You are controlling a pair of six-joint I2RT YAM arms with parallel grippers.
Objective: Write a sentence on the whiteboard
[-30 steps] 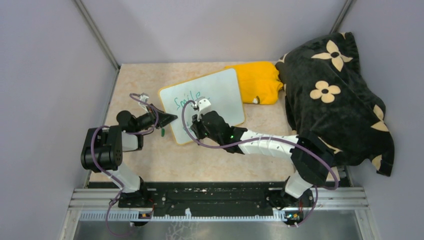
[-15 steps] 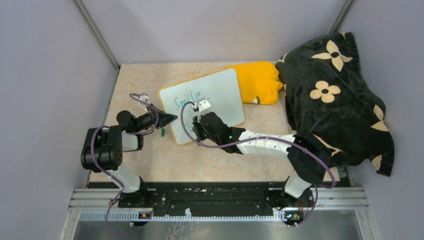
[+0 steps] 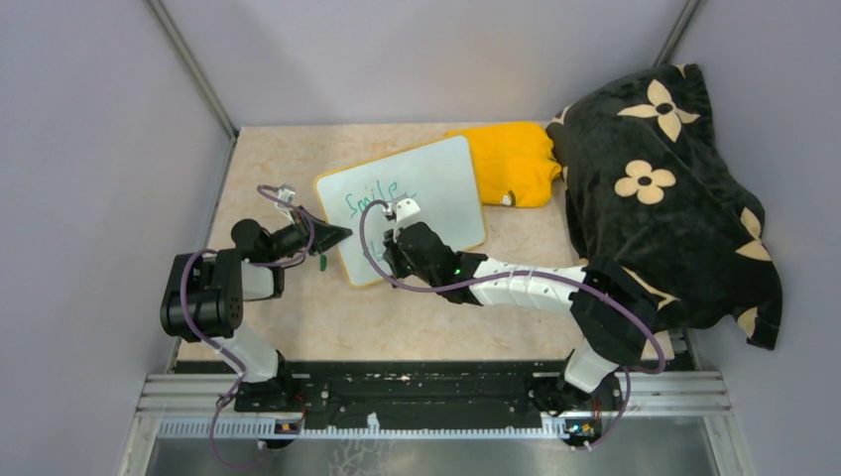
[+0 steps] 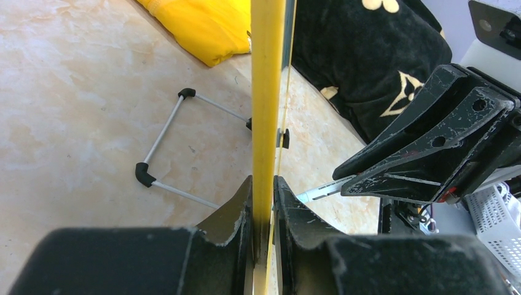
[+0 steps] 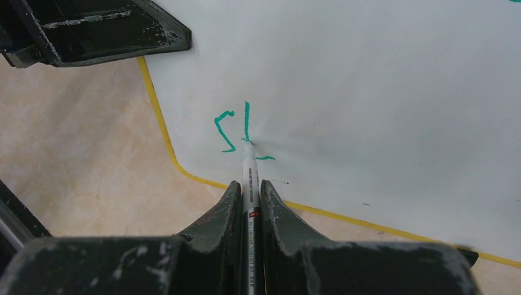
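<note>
Green ink of the sentence [image 5: 236,129] just ahead of the right gripper [image 5: 249,187], pinched shut on a slim white marker [image 5: 247,163], long axis pointing away, tip touching the glossy whiteboard [image 5: 381,80] mid-table. Left gripper [image 4: 263,184] clamped tight on the thin yellow rim [image 4: 267,92] at the board's left edge.

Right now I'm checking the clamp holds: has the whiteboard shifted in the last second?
No. The whiteboard meets the yellow cloth at the same spot as before in the top view.
</note>
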